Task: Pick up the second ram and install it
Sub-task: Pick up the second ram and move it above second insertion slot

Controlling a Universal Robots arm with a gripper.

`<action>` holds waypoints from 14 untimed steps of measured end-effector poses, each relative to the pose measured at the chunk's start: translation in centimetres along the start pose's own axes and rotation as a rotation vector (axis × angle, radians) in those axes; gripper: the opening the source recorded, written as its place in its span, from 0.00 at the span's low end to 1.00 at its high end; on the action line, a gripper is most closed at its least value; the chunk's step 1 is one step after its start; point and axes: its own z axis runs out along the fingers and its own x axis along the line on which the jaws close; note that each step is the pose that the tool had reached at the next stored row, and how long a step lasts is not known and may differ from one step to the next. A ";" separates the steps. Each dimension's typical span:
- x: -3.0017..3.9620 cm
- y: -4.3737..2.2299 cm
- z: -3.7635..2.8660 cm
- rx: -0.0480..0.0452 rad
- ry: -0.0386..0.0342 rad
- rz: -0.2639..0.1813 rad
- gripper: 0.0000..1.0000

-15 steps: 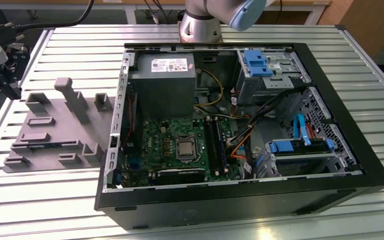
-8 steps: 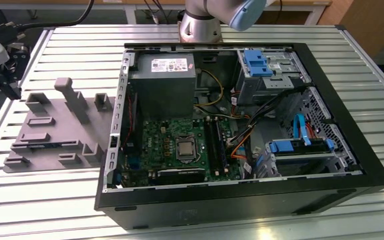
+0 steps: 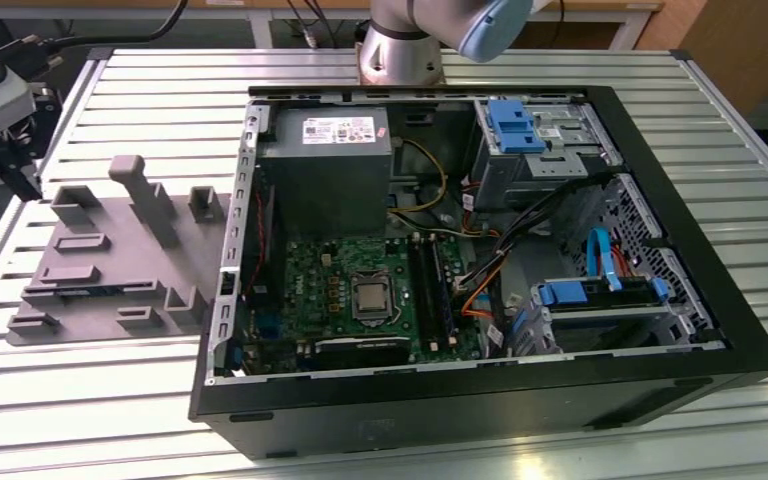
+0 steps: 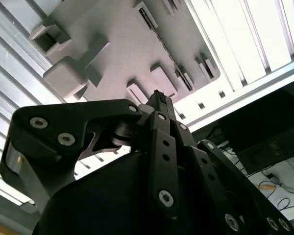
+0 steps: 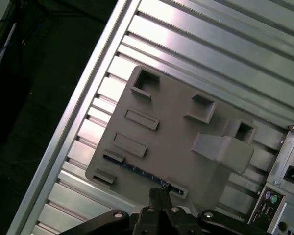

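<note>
Pincer (image 5: 159,196): hanging over the holder's (image 5: 176,132) edge, tips seeming pressed together, gripping nothing.
Ram (image 5: 134,170): standing on edge in a holder groove, just beyond the tips in the first wrist view.
Handling: looking light, stiff, thin and fragile; I'd be pinching its flat faces at mid-length, avoiding the contacts.
Holder: lying on the desk (image 5: 210,49), at 9 o'clock from the case (image 3: 491,400).
Hidden: ram's lower part sinking into the groove; latches on the slots (image 3: 427,285) too small to judge.
</note>
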 end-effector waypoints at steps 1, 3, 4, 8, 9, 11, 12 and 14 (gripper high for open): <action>0.00 0.00 0.02 0.0002 0.0007 -0.018 0.11; 0.00 -0.01 0.07 0.0007 0.0021 -0.053 0.11; 0.00 -0.01 0.10 0.0009 0.0028 -0.069 0.11; 0.05 -0.01 0.16 0.0022 0.0041 -0.092 0.11; 0.05 -0.01 0.16 0.0022 0.0041 -0.092 0.11; 0.06 0.00 0.16 0.0023 0.0041 -0.092 0.11; 0.06 0.00 0.16 0.0023 0.0041 -0.092 0.11; 0.06 0.00 0.16 0.0022 0.0041 -0.092 0.11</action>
